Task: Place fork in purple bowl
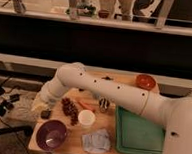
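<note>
The purple bowl [51,134] stands at the front left corner of the wooden table [74,145]; its mauve inside looks empty. My gripper [38,106] hangs at the end of the white arm [108,90], over the table's left edge, just behind and to the left of the bowl. I cannot make out the fork; it may be hidden by the arm or the gripper.
A white cup [86,118] stands right of the bowl. A dark red cluster [69,109], a small dark block [45,114] and an orange piece [85,105] lie nearby. A green tray [140,131] fills the right side, a red-orange bowl [145,81] is at the back, and a crumpled pale wrapper [96,141] lies in front.
</note>
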Tool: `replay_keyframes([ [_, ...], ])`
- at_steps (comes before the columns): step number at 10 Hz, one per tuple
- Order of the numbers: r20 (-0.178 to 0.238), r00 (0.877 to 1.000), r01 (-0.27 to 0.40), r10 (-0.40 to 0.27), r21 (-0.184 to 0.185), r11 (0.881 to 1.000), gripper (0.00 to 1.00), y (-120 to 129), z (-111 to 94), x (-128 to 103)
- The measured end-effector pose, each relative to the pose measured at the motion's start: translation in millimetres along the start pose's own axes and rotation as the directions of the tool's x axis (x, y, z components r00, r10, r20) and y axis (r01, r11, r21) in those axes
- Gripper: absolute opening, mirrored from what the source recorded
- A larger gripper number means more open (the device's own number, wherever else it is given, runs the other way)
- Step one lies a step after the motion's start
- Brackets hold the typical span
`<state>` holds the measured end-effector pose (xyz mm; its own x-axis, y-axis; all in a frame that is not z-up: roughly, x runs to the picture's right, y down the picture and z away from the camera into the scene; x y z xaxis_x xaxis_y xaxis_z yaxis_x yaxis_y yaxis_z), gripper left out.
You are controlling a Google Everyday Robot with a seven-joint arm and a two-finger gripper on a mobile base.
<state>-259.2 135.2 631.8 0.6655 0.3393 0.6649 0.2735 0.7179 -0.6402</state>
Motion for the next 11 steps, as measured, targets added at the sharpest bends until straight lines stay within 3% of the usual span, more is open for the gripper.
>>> replay_keyframes([
  [4,0.062,0.998,-0.025,0.03,-0.069,0.997,0.1,26,4,-5],
  [8,0.07,0.994,-0.082,0.09,-0.11,0.991,0.1,44,1,31],
  [11,0.081,0.991,-0.098,0.111,-0.151,0.984,0.1,57,10,39],
])
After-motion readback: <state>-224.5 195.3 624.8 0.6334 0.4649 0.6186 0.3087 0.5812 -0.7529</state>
